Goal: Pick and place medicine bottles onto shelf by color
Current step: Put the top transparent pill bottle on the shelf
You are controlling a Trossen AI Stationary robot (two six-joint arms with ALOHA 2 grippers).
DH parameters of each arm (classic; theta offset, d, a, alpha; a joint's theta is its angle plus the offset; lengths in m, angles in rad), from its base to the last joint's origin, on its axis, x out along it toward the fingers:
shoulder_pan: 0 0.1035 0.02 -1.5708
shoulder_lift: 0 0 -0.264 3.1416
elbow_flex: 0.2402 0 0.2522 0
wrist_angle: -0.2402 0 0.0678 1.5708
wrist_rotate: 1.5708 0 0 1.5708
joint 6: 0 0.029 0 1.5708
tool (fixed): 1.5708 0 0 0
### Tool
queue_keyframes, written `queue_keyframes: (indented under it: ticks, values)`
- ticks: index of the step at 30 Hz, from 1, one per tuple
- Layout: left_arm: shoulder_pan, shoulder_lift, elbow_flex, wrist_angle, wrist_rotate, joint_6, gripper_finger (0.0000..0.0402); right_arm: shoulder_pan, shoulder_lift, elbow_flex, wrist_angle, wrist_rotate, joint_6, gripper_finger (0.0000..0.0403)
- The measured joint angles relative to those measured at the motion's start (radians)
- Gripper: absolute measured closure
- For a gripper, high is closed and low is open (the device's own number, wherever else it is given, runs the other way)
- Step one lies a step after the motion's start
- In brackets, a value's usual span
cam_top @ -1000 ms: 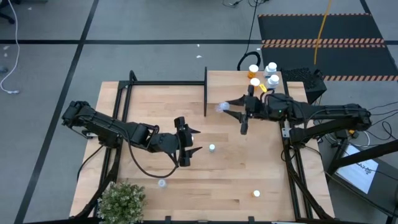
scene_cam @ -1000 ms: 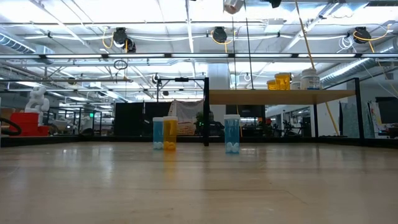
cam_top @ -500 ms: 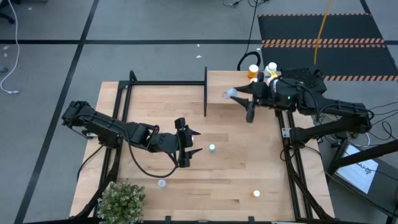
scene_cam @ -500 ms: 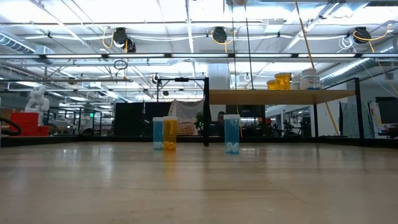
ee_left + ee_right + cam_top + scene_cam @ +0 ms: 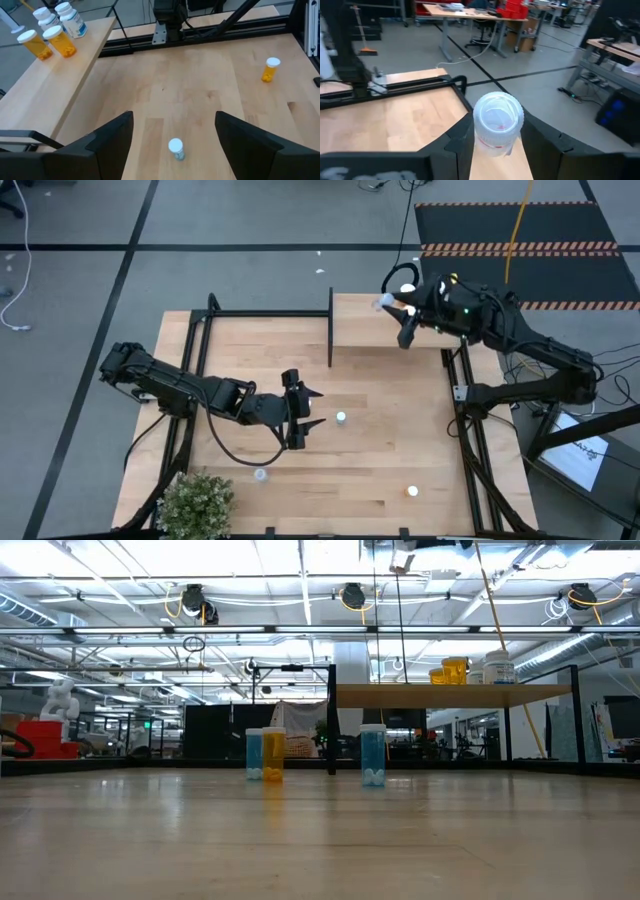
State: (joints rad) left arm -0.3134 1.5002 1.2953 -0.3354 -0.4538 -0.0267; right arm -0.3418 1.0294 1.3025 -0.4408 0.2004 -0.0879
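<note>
Right gripper [image 5: 492, 145] is clamped on a pale clear bottle [image 5: 498, 121], fingers on the body just under the cap end. It is carried tilted above the back edge of the shelf [image 5: 365, 320], not yet set down. Judged light, rigid plastic with smooth, slippery sides (mid-body squeeze is the safe hold; the cap may turn). It looks nearly empty, with only a faint pink tint inside.

Left gripper [image 5: 172, 137] waits mid-table, jaws wide and holding nothing, facing a small pale blue bottle [image 5: 175, 149] standing upright between the finger lines but well clear of them. An orange bottle [image 5: 269, 69] stands farther off on the tabletop. One more small bottle [image 5: 260, 474] sits near the potted plant [image 5: 195, 502].

On the shelf's far end, two orange pill bottles [image 5: 50, 43] hold visible orange contents, with white-labelled bottles [image 5: 64, 16] just behind them, all upright and closely grouped (colours kept side by side).
</note>
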Motion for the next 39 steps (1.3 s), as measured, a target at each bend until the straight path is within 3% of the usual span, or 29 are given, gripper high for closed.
queue_keyframes:
  ticks: [4,14,21,39]
  values:
    - [0.001,0.000,0.000,0.018,0.000,0.018,0.0121,-0.063,0.002,0.000,-0.003,-0.049,0.001,0.0266]
    - [0.001,0.000,0.000,0.050,0.000,0.040,0.0121,-0.170,0.022,0.000,-0.015,-0.052,0.020,0.0266]
    - [0.015,0.000,0.000,0.049,0.001,0.050,0.0121,-0.200,0.057,0.000,-0.020,-0.054,0.031,0.0266]
    - [0.096,0.000,0.000,0.063,0.001,0.022,0.0121,-0.200,0.124,0.000,0.025,-0.046,0.241,0.0256]
